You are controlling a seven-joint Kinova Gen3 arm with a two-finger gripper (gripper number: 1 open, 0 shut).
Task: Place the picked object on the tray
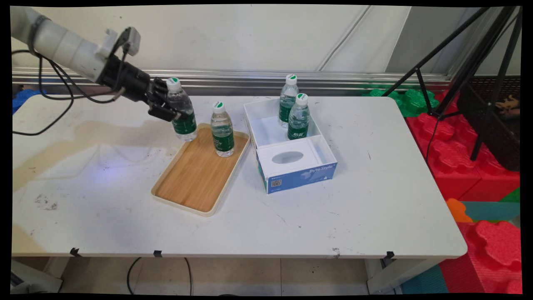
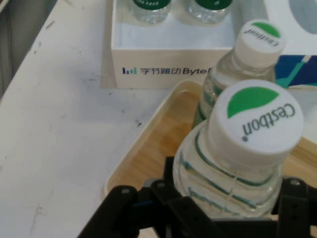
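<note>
My black gripper [image 1: 171, 109] is shut on a clear water bottle [image 1: 182, 111] with a green label and a white-and-green cap. The bottle leans slightly at the far left corner of a bamboo tray [image 1: 195, 175]; I cannot tell whether its base touches the tray. A second, identical bottle [image 1: 222, 131] stands upright on the tray just to its right. In the hand view the held bottle [image 2: 247, 148] fills the space between the gripper [image 2: 223, 206] fingers, with the second bottle [image 2: 245, 57] behind it and the tray [image 2: 148, 148] beneath.
A white and blue cardboard box [image 1: 297, 168] stands right of the tray, with two more bottles [image 1: 288, 100] [image 1: 298, 118] in its open back part. The same box [image 2: 163, 59] shows in the hand view. Black tripod legs [image 1: 479, 83] and red foam blocks [image 1: 462, 158] lie beyond the table's right edge.
</note>
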